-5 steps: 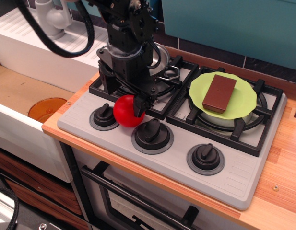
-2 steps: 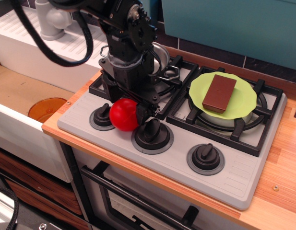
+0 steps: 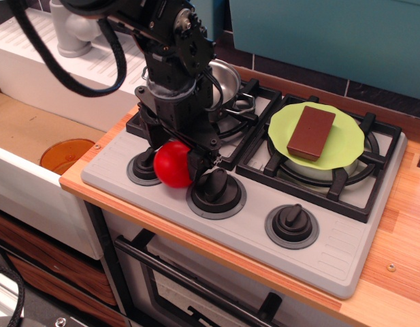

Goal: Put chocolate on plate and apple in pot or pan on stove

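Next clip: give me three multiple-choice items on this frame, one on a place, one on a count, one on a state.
1. Where does the chocolate lie?
A. on the lime-green plate
B. in the steel pot
C. on the orange disc

2. How many knobs does the stove have?
A. two
B. three
C. four

3. What is the state of the gripper?
A. open, away from everything
B. shut on the apple
C. shut on a knob

Answers: 1 A, the brown block rests on the plate. 2 B, three dark knobs line the front. 3 B, fingers flank the red apple.
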`<state>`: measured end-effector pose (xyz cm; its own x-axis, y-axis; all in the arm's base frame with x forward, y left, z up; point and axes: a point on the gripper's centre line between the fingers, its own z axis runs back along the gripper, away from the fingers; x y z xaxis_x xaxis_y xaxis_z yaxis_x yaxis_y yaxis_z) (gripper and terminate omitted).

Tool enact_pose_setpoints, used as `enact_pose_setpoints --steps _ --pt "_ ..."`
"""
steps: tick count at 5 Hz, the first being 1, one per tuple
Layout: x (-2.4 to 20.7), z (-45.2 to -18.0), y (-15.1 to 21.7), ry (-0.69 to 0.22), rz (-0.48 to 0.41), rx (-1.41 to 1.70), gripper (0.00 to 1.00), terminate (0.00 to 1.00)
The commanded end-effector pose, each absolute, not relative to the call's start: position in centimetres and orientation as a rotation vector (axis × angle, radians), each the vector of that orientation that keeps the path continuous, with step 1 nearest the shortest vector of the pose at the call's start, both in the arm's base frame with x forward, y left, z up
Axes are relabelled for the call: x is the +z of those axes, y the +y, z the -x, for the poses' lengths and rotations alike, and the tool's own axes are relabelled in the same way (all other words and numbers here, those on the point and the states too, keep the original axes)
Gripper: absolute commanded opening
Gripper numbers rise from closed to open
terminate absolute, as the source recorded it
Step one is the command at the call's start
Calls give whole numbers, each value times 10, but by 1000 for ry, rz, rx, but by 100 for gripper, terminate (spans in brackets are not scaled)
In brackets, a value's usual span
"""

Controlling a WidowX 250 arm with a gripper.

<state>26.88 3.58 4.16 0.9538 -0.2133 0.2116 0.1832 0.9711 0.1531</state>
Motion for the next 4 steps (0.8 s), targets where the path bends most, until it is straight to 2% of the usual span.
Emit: enact_pose_setpoints --steps 1,2,3,4 --pt "47 -273 33 -263 -131 -194 100 0" --pt "46 -273 31 -266 -126 -192 100 0" --pt "42 -275 29 -260 -119 -188 0 0" --pt "40 -277 28 -264 -107 -193 0 0"
